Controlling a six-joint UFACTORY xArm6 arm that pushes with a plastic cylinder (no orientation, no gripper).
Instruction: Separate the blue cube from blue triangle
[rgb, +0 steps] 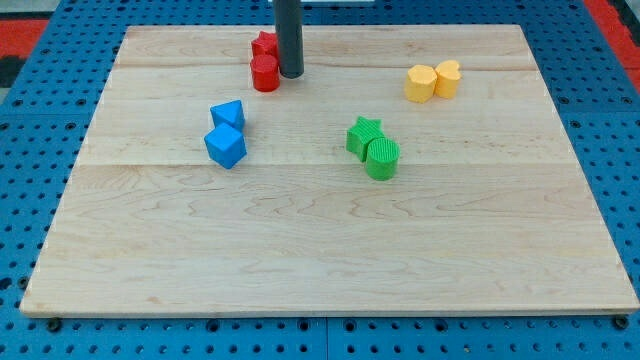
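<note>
Nothing is done yet: blue cube (226, 147) touches blue triangle (228, 114) (no jaws here), my tip (291, 74) beside red blocks (265, 62).

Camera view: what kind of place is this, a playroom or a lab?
Probably a robot lab bench: a wooden board lies on a blue pegboard surface, and my tip moves beside the red blocks.
</note>
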